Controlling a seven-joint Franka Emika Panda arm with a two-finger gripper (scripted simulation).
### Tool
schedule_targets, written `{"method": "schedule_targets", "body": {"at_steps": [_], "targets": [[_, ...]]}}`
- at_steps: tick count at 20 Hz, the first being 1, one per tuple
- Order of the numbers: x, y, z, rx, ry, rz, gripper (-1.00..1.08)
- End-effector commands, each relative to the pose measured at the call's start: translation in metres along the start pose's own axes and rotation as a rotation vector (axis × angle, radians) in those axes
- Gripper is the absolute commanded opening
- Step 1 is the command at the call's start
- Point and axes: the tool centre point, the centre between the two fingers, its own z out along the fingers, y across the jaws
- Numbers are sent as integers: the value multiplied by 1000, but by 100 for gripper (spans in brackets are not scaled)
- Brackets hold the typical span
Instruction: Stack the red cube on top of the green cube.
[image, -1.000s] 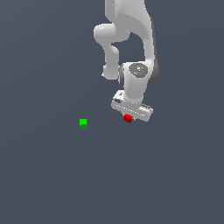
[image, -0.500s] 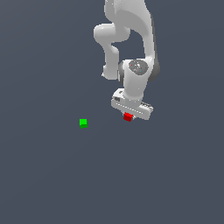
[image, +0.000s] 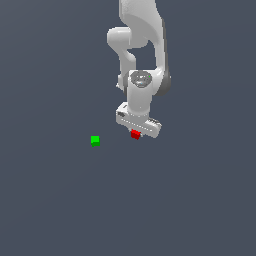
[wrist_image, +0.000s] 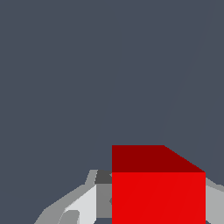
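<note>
Fingers (image: 136, 134): closed on the red cube (image: 135, 134), seen close in the wrist view (wrist_image: 158, 192).
Green cube (image: 95, 141): on the desk (image: 60, 200), well apart, toward the exterior view's left.

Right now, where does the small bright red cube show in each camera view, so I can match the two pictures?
Exterior view: the small bright red cube sits just under the white gripper, right of centre, well to the exterior view's right of the small bright green cube.
Wrist view: the red cube fills the lower edge, between the gripper's grey fingers; the green cube is not in it.
Shared landmark: the gripper's fingers flanking the red cube.
</note>
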Motion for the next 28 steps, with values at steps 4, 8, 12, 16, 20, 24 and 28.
{"method": "schedule_targets", "body": {"at_steps": [4, 8, 12, 16, 20, 24, 28], "targets": [[22, 50, 10, 0, 1, 1, -100], [42, 95, 19, 0, 1, 1, -100], [60, 133, 27, 0, 1, 1, -100], [75, 162, 33, -1, 0, 1, -100], [85, 182, 37, -1, 0, 1, -100], [91, 192, 40, -1, 0, 1, -100], [93, 193, 40, 0, 0, 1, -100]]}}
